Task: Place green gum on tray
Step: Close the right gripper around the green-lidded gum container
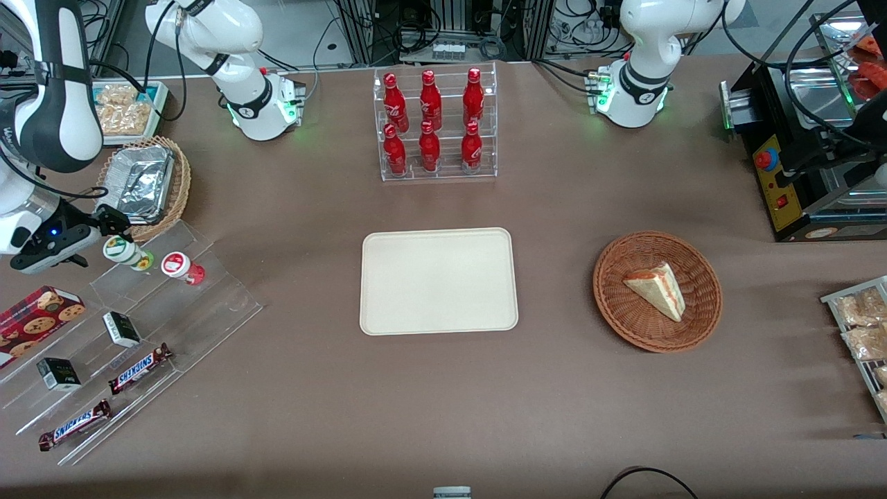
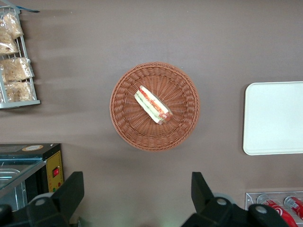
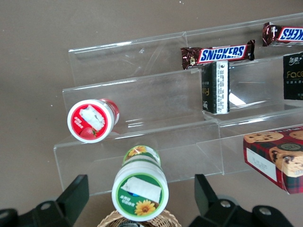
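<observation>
The green gum [image 1: 128,253] is a small white bottle with a green and yellow label, standing on the top step of a clear stepped shelf [image 1: 208,305] toward the working arm's end of the table. My right gripper [image 1: 116,237] hovers just over it. In the right wrist view the green gum [image 3: 140,190] lies between the spread fingers [image 3: 73,196], with a gap on each side; the gripper [image 3: 141,193] is open. The cream tray [image 1: 438,281] lies bare in the middle of the table, well apart from the shelf.
A red-lidded gum bottle [image 1: 181,267] stands near the green one, on the next step down. Lower steps hold Snickers bars [image 1: 138,367] and dark boxes [image 1: 122,329]; a cookie box [image 1: 38,315] is on the green gum's step. A foil tray in a wicker basket [image 1: 142,184] sits close by. A cola rack [image 1: 436,125] and a sandwich basket [image 1: 657,291] flank the tray.
</observation>
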